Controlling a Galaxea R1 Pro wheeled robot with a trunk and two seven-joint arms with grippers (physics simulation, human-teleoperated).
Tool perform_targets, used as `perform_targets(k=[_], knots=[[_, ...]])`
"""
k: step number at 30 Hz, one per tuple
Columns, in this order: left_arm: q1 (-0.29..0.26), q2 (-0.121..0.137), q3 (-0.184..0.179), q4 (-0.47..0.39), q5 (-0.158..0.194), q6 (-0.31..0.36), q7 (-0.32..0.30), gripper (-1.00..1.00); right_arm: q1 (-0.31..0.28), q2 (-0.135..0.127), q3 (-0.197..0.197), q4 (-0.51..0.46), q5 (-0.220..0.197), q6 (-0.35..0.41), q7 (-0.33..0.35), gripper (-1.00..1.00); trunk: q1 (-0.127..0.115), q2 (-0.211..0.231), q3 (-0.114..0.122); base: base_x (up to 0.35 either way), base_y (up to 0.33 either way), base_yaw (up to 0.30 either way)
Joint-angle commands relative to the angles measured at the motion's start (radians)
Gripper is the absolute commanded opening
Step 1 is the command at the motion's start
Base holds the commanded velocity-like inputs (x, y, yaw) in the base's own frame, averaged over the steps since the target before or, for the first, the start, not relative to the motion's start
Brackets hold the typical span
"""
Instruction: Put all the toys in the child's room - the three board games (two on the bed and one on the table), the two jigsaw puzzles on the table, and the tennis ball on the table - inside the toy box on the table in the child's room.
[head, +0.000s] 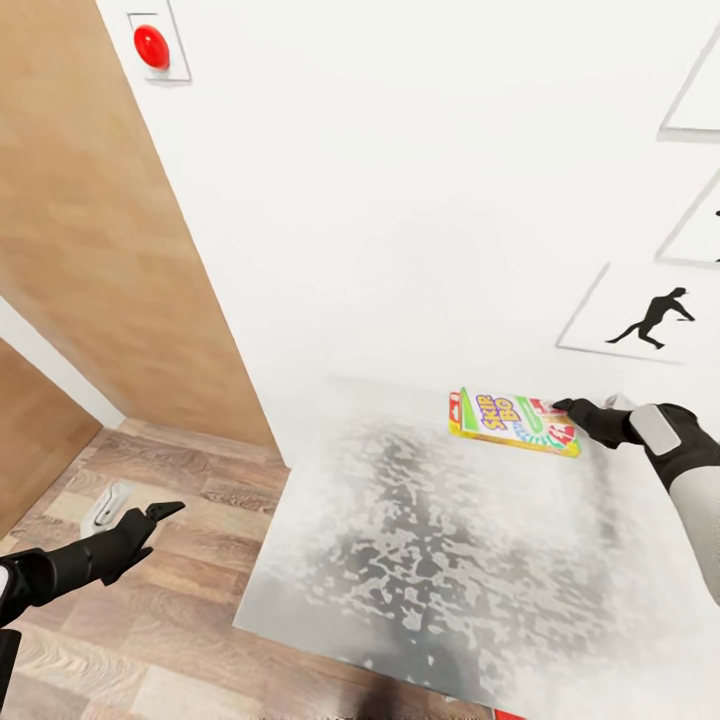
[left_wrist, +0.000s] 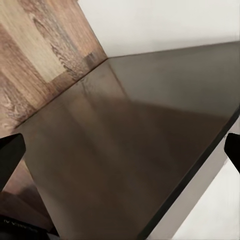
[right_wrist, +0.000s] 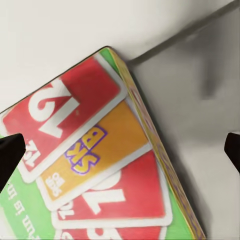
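On the table (head: 420, 560) lay the stiff, light SKIP BO box (head: 512, 422); right claw (head: 566, 406) released (edge-grip likeliest); left claw (head: 165, 511) likewise.

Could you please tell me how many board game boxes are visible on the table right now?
1: the SKIP BO box lies near the table's far edge by the wall, at the right gripper. Others may lie outside the frame.
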Motion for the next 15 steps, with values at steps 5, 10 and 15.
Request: perform_targets(k=[5,10,15], knots=[[-0.001,0.0,0.003,0.001,0.011,0.003,0.01,1.0,0.004,0.002,-0.005,0.0,-0.003,0.005,-0.001,1.0,0.0,-0.001,-0.009,0.0,0.0,0.0],[0.001,0.001,0.006,0.005,0.01,0.002,0.011,1.0,0.006,-0.002,-0.005,0.0,-0.004,0.006,0.005,1.0,0.0,-0.001,-0.011,0.0,0.0,0.0],[0.001,0.001,0.007,0.03,0.008,0.002,0.011,1.0,0.008,-0.004,-0.005,0.001,-0.004,0.007,0.006,1.0,0.0,-0.001,-0.011,0.0,0.0,0.0]])
